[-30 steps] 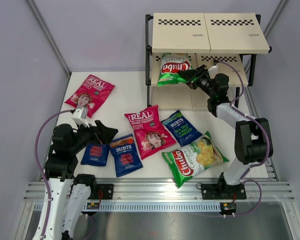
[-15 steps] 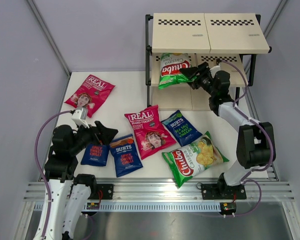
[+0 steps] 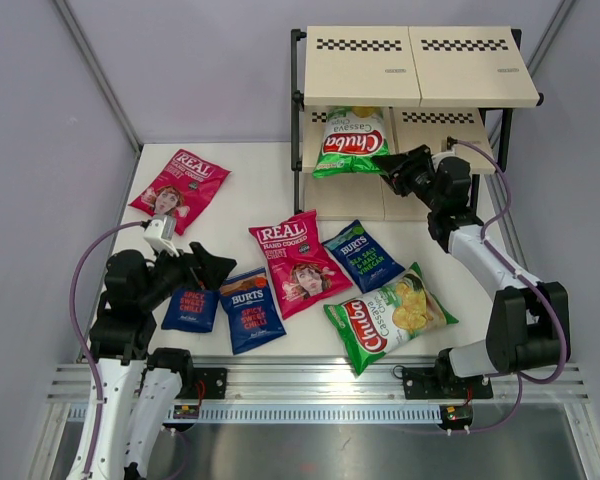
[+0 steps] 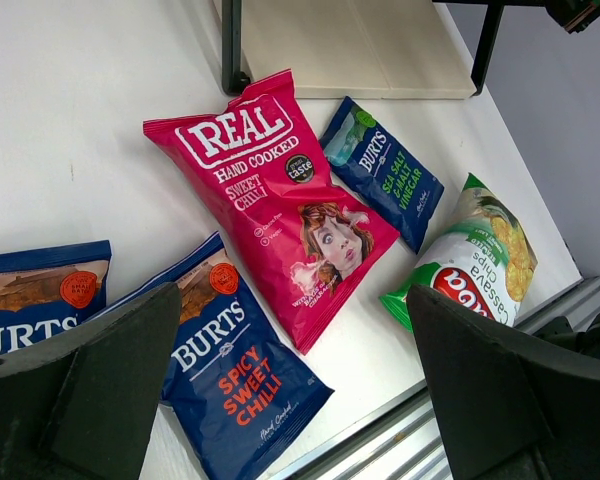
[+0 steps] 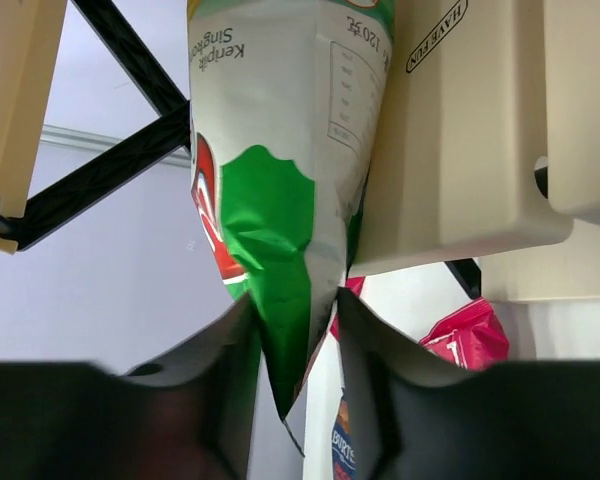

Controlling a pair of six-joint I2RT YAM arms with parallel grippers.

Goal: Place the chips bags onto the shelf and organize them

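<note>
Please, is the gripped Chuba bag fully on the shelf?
Partly: Chuba bag overhangs the middle board front, right hand pinching its corner.

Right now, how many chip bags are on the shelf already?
None let go yet. The right end effector is pinching one Chuba bag at the shelf's middle board. Six wait on the table: two REAL, three BURTS, a second Chuba. The left end effector hangs open over them.

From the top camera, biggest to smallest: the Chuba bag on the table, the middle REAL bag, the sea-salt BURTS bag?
1. Chuba bag on the table, only a little bigger than the next, nearly alike.
2. Middle REAL bag.
3. Sea-salt BURTS bag, clearly smallest.
</note>
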